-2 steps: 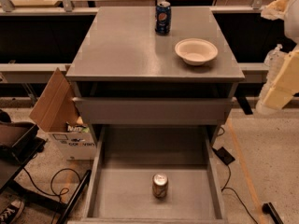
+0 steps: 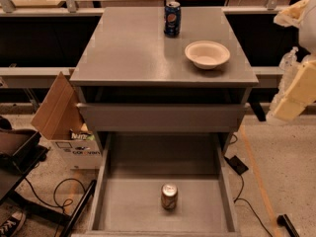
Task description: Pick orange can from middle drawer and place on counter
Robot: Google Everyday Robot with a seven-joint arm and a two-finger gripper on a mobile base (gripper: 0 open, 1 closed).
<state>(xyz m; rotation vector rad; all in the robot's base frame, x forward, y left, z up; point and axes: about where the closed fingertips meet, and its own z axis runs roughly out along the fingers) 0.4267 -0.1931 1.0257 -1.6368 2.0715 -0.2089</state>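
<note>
The orange can [image 2: 169,196] stands upright on the floor of the open middle drawer [image 2: 123,206], near its front centre, with its silver top showing. The counter [image 2: 133,48] is the flat grey top of the cabinet above. My gripper [image 2: 295,94], a cream-coloured piece on the arm, hangs at the right edge of the view, beside the cabinet's right side and well above the counter. It is far from the can and holds nothing that I can see.
A dark blue Pepsi can [image 2: 172,18] stands near the counter's middle and a cream bowl [image 2: 207,54] at its right. The grey drawer under the top [image 2: 158,116] is slightly open. An open cardboard box [image 2: 64,122] and cables lie on the floor to the left.
</note>
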